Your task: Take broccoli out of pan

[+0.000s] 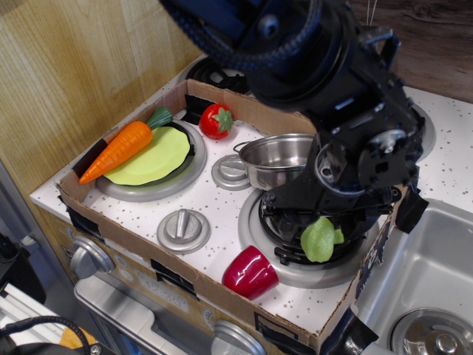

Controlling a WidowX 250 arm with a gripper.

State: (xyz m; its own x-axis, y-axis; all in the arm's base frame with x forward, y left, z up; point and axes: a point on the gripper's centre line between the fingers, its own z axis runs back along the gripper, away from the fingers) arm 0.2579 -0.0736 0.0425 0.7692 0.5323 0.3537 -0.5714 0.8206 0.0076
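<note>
Over the black burner, tool seems clamped on broccoli, outside the pan.

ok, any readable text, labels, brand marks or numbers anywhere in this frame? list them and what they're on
None readable.
Stove knobs: plain grey, no markings visible.
Red cup, pan, broccoli, plate: no print or labels.
Cardboard border: only black tape patches, no lettering.
Robot arm and end effector: black housing, no legible logo; parts are blurred.
</note>
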